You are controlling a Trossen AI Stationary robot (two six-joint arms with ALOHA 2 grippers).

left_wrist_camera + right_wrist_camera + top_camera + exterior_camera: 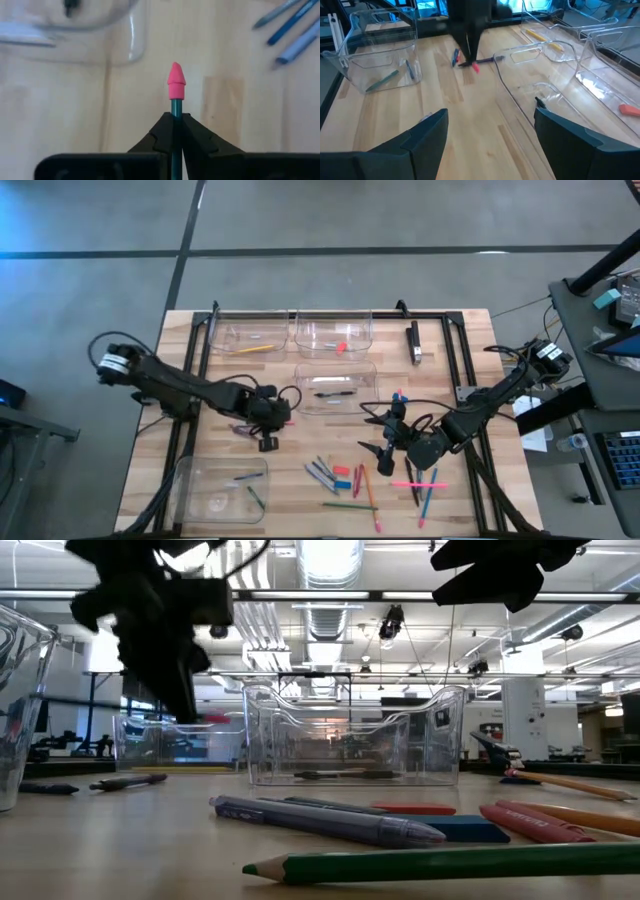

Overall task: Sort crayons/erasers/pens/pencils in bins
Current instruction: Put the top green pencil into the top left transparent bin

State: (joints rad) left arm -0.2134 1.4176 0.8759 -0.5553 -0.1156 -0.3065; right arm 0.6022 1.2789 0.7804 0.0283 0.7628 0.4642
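The left hand point(175, 131) is clenched tight on a thin dark-teal stick with a pink cap point(176, 82), gripping it partway along so the capped end pokes out ahead of the fingers, up above the desk point(150, 420) just left of the middle bin point(338, 385). The other hand, the right one point(388, 442), hangs released with its fingers wide apart over the loose pile point(345, 478) near the front, nothing in it. If I were running this, I'd first settle what that stick is: slim with an eraser cap says pencil to me, but the middle bin already has a dark pen-like stick lying in it. Then carry it level, get the whole length inside the bin walls before letting go, and drop it low so it doesn't bounce out. The pinch looks centred on the stick, so it shouldn't swing much.
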